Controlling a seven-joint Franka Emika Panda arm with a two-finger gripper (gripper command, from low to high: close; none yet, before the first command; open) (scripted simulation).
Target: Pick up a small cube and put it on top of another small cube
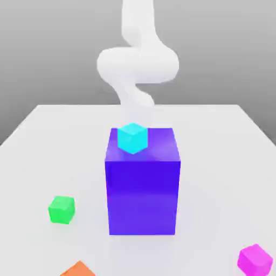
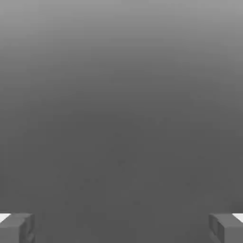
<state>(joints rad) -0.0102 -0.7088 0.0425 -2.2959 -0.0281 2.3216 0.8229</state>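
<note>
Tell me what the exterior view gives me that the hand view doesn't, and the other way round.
Exterior view: the arm, the cyan cube on the blue-violet block, the green cube and orange object toward its left, the magenta cube at its right, and the pale table.
Hand view: the open gripper, fingers wide apart, nothing between them.
Both: part of the robot against a grey backdrop.

A simulated tabletop scene: plain pale surface [image 1: 215, 183], blank grey backdrop [image 1: 48, 54]
</note>
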